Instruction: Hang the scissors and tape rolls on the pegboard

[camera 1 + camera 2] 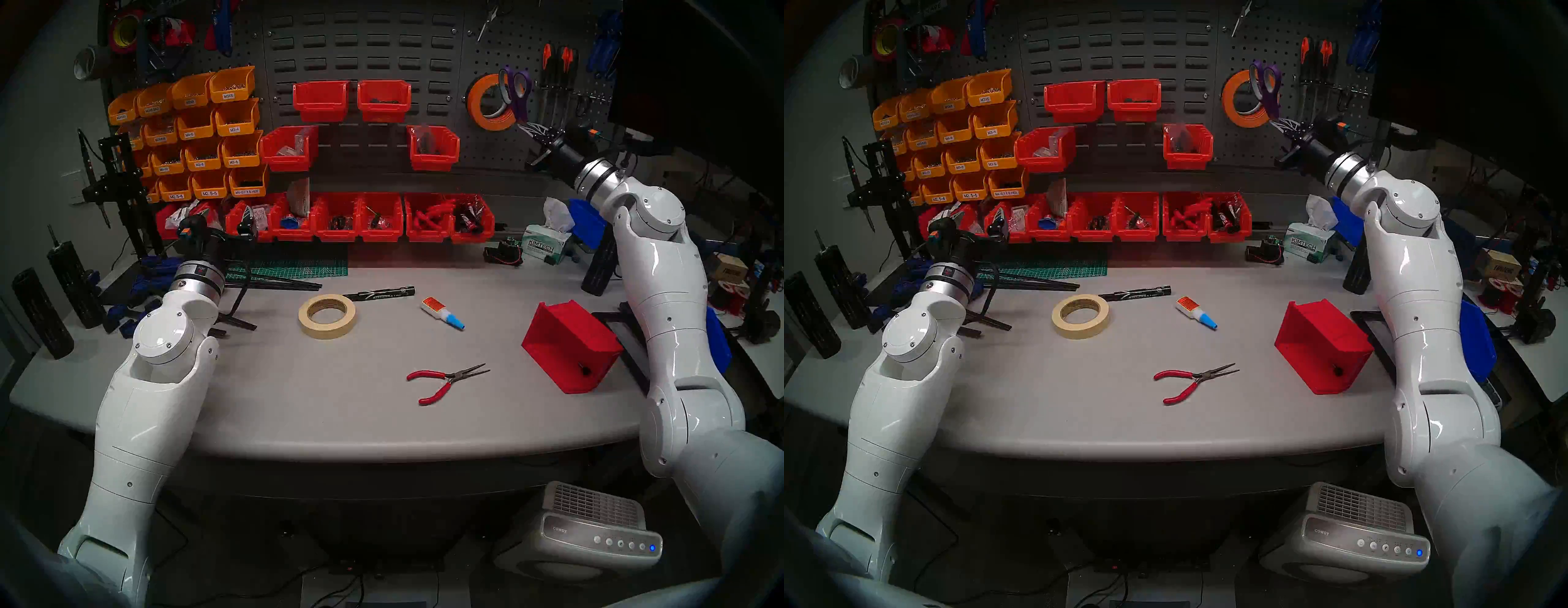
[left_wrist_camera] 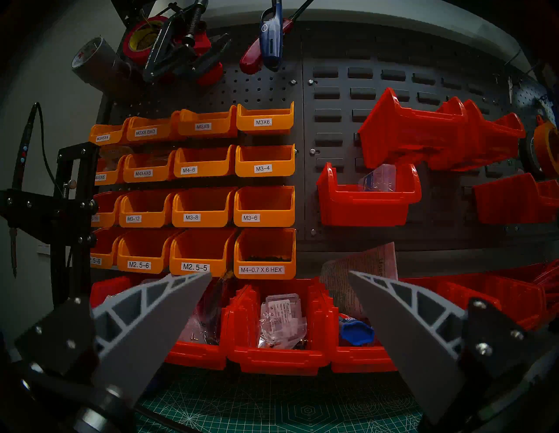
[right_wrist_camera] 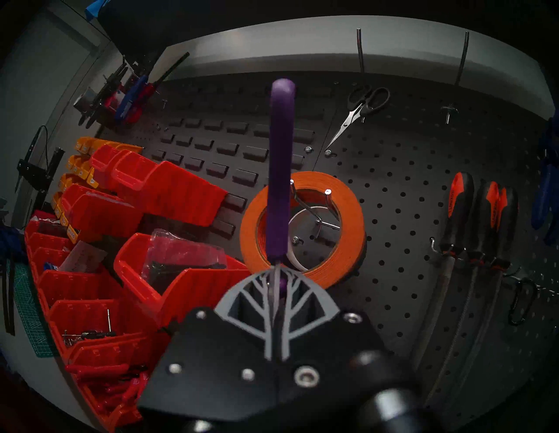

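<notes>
My right gripper (image 3: 276,273) is shut on the blades of the purple-handled scissors (image 3: 281,166) and holds them upright at the pegboard (image 3: 408,211). Their handles (image 1: 519,91) stand just in front of the orange tape roll (image 1: 488,104), beside the wire hook's tips (image 3: 328,191). I cannot tell whether a loop is on the hook. The orange roll (image 3: 302,229) hangs on that hook, with the black, white-cored roll (image 3: 298,216) behind it. The cream masking-tape roll (image 1: 326,316) lies flat on the table. My left gripper (image 2: 279,275) is open and empty, facing the bins at back left.
On the table lie red-handled pliers (image 1: 445,379), a black marker (image 1: 379,293), a glue bottle (image 1: 443,313) and a tipped red bin (image 1: 570,346). Small metal scissors (image 3: 360,112) and orange-and-black tools (image 3: 481,208) hang on the pegboard. Red bins (image 1: 382,216) line the back.
</notes>
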